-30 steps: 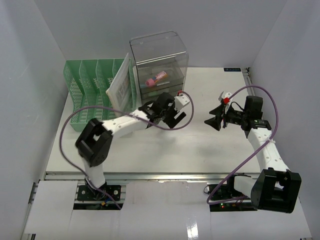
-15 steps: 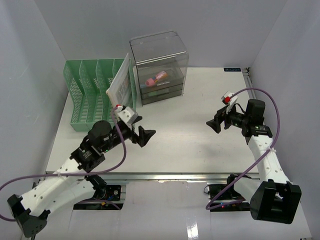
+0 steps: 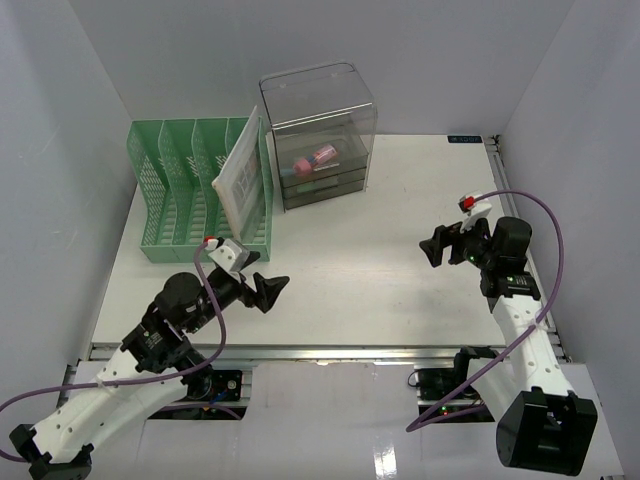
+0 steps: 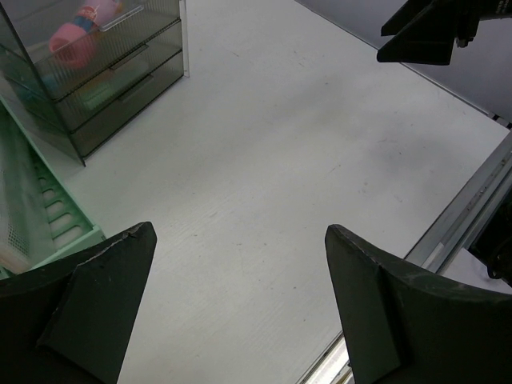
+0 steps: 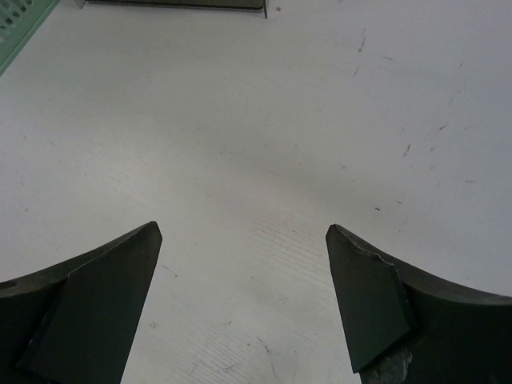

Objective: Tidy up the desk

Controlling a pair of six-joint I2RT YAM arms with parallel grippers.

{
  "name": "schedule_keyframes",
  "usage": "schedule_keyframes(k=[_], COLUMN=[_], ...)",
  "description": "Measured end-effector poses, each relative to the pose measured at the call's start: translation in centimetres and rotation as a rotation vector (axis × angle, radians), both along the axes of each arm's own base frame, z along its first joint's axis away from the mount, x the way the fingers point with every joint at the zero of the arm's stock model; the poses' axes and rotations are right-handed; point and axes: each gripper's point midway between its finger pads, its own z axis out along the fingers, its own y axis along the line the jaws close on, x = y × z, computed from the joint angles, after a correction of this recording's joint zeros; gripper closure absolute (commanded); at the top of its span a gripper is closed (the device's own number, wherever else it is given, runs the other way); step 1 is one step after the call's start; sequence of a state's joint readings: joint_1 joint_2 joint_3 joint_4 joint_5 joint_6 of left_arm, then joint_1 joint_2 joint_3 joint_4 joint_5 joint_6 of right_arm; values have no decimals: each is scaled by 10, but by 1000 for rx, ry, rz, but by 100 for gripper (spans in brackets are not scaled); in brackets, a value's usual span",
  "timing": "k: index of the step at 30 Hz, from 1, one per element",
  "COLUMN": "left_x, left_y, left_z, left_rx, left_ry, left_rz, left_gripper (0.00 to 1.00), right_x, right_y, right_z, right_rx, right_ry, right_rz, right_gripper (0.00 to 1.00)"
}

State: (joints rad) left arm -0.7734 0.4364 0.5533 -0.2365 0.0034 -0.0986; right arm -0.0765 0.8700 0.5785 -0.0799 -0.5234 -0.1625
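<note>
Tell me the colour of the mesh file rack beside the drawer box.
Light green; the file rack shows best in the top external view.

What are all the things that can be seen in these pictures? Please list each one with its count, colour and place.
desk: one, white, under everything, metal rail along its near edge.
file rack: one, green mesh, far left of the desk.
flat sheet: one, white, leaning in the rack's rightmost slot.
drawer box: one, clear grey, far centre, beside the rack.
pink item: one, pink, inside the box, upper part.
arms: two, white and black, bases at the near edge.
left end effector: one, black, open, empty, over the near left.
right end effector: one, black, open, empty, over the right side.
</note>
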Motion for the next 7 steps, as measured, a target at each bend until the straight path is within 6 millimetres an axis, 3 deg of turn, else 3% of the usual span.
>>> schedule_keyframes(k=[7], left_x=[1], left_y=[1], left_z=[-1], left_rx=[3], left_ry=[2], left_rz=[5], left_gripper=[2], right_x=[-1], right_y=[0], right_z=[2], right_rx=[6], right_ry=[-5], right_rz=[-5], right_gripper=[10])
